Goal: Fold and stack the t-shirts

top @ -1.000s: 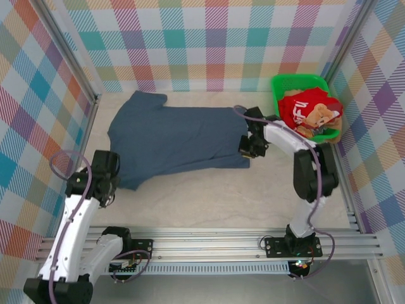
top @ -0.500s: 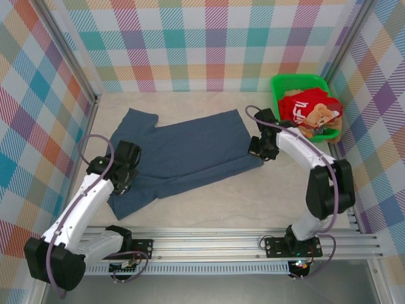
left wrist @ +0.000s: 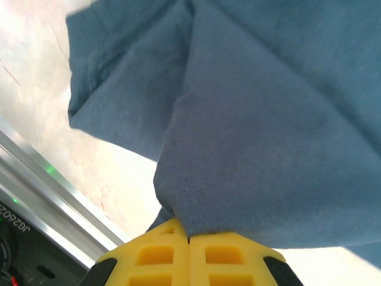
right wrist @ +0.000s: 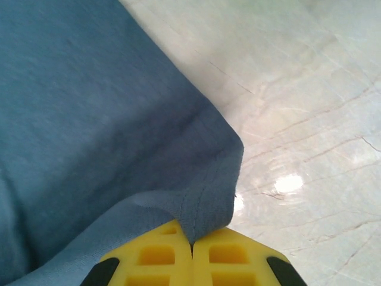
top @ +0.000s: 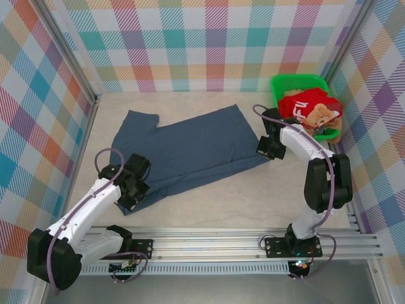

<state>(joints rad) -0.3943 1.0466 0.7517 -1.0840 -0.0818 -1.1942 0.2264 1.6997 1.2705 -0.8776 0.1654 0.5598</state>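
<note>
Left wrist: tool (left wrist: pixel 189 238) tight on t-shirt (left wrist: pixel 268 119)

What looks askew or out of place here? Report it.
The blue t-shirt lies slanted across the table, not squared, with folds bunched at its near-left corner where the left hand pinches it; the right hand pinches its right corner. The red t-shirt is heaped over the green basket rim.

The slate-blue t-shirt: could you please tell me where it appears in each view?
Top external: t-shirt spread askew in the centre.
Left wrist: upper right, pinched in the left claw.
Right wrist: left half, corner pinched in the right claw.
Shared landmark: pale marbled table.
</note>
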